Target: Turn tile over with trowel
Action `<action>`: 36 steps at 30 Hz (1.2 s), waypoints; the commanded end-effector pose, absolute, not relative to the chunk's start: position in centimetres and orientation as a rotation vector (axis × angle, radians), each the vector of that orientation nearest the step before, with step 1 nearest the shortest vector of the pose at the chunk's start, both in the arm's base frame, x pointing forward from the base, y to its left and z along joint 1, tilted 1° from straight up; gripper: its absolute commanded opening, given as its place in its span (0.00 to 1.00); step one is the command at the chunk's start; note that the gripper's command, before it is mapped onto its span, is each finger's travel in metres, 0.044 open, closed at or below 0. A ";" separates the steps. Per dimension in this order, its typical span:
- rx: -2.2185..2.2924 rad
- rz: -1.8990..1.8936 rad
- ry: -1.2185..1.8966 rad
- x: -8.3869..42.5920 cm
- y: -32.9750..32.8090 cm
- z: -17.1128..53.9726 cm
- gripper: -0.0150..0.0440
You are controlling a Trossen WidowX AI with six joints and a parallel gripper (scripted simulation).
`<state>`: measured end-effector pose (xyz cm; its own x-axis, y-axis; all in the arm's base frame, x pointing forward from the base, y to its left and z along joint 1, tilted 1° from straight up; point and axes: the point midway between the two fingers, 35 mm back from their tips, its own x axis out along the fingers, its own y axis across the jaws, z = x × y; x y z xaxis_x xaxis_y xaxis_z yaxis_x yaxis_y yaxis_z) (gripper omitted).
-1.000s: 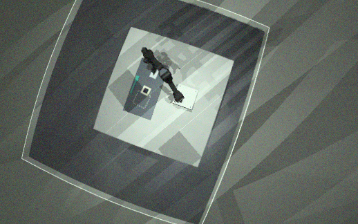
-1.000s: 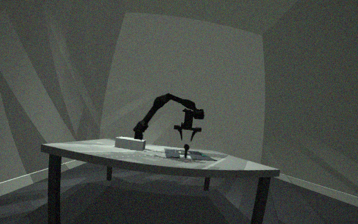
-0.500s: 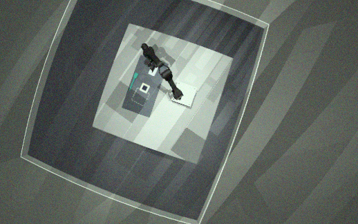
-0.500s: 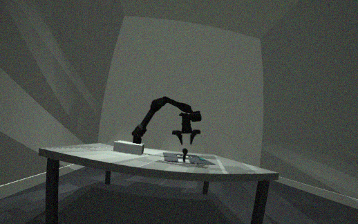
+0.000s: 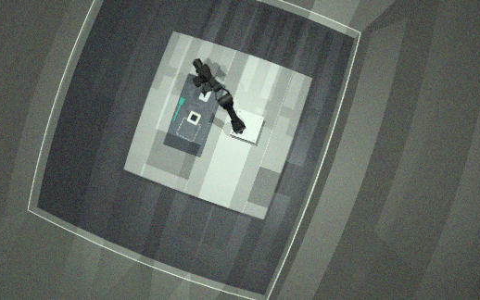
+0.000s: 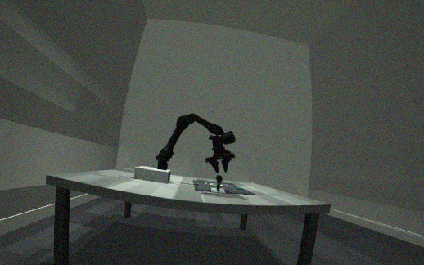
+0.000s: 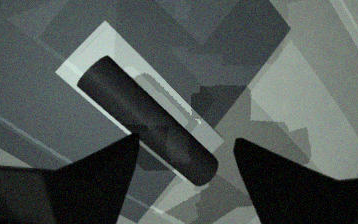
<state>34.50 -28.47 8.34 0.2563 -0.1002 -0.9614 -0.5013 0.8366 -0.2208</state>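
The tool (image 5: 204, 93) (image 6: 221, 171) (image 7: 187, 142) stands wide, holding nothing, above the trowel's dark handle (image 6: 218, 180) (image 7: 147, 120), which rises over a pale plate (image 5: 205, 97) (image 6: 218, 190) (image 7: 92, 55) near the tile (image 5: 189, 116) (image 6: 210, 184). The handle looks stiff, light and liable to roll; 2 fingers should pinch squarely across its middle.

Single arm (image 5: 224, 99) (image 6: 186, 119), matte black throughout, built of slender links joined by bulkier, rounded joint housings. Wrist end: a thick, blunt black block (image 6: 228, 136). Black two-fingered claw (image 5: 206, 93) (image 6: 220, 171) (image 7: 187, 142): broad at the root, each finger narrowing to a slightly rounded tip; surfaces plain, dark, flat-faced in the wrist view. Cables, screws, markings: too dark and grainy to make out.
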 end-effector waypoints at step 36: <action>0.489 -0.445 0.930 32.2 -28.4 5.8 0.76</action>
